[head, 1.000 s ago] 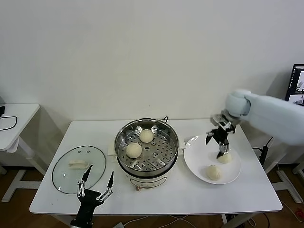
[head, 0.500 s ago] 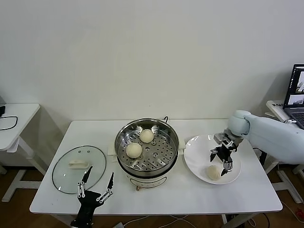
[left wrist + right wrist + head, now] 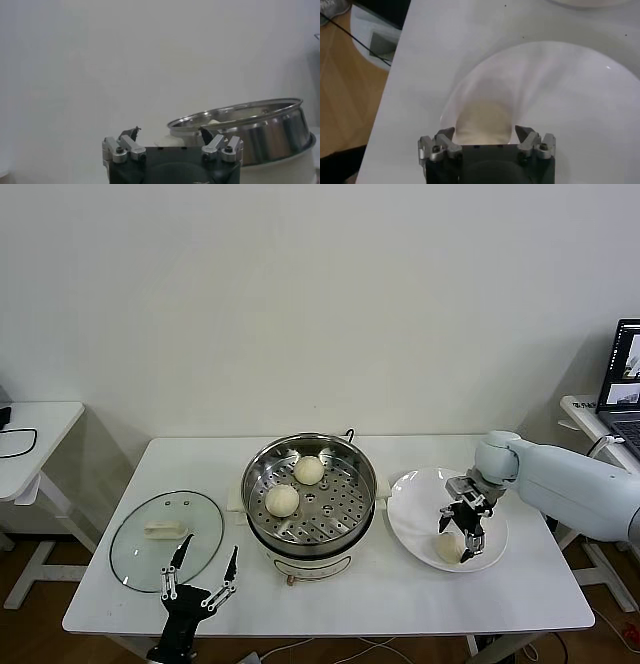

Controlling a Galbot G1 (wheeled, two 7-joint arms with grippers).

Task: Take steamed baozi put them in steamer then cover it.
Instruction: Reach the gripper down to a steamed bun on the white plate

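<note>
The steamer (image 3: 362, 502) stands mid-table with two baozi (image 3: 308, 469) (image 3: 282, 500) on its perforated tray. A third baozi (image 3: 447, 550) lies on the white plate (image 3: 410, 514) at the right. My right gripper (image 3: 460, 532) is open just above the plate, its jaws on either side of a baozi (image 3: 482, 120) in the right wrist view (image 3: 485, 132). A fourth baozi is not in sight. The glass cover (image 3: 135, 554) lies flat at the left. My left gripper (image 3: 200, 582) is open and empty at the table's front edge, beside the cover.
The left wrist view shows the steamer's steel wall (image 3: 260, 130) ahead of the left gripper (image 3: 170, 132). A small white side table (image 3: 30, 434) stands at the far left. A laptop (image 3: 625, 369) sits at the far right.
My right gripper has come down and moved toward the table's front over the plate, to the baozi there. The baozi it hovered over a second ago no longer shows. The left arm has not moved.
</note>
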